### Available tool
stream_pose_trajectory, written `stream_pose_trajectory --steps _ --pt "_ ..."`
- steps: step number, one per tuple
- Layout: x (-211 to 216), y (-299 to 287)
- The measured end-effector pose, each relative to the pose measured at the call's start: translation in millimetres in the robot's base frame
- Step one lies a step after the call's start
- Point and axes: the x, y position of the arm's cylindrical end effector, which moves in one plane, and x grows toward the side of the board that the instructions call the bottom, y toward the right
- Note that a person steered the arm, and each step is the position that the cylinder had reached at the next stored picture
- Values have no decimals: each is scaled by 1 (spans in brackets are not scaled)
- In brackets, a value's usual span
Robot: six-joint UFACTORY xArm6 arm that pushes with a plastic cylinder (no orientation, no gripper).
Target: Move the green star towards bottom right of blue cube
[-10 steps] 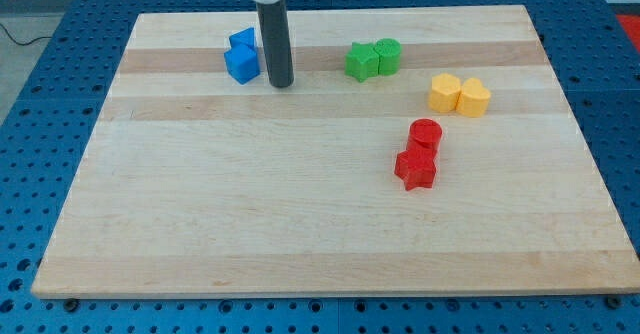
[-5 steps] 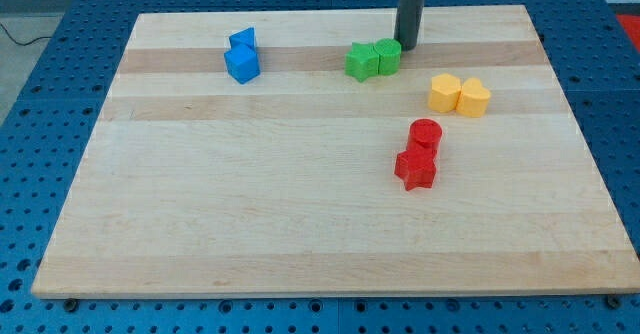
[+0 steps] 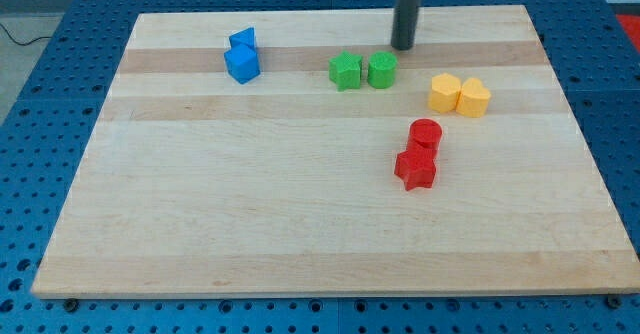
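The green star [image 3: 346, 70] lies on the wooden board [image 3: 300, 214] near the view's top, a small gap away from a green cylinder [image 3: 382, 69] on its right. The blue cube [image 3: 242, 63] sits to the star's left, with a second blue block [image 3: 243, 40] touching it just above. My tip [image 3: 403, 46] rests on the board just above and right of the green cylinder, apart from it by a small gap.
Two yellow blocks [image 3: 445, 92] [image 3: 474, 98] sit side by side at the right. A red cylinder [image 3: 425, 134] and a red star-like block [image 3: 415, 167] sit together below them.
My tip went from beside the blue blocks to the right of the green pair. The green star and cylinder have slid down and left; the tip now stands just above and right of them.
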Motion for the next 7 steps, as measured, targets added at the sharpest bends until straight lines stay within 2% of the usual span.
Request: stream_pose_trajectory --steps 2,5,6,7 --pt "28 -3" --pt "65 -163" --pt "63 -162" --pt "37 -118"
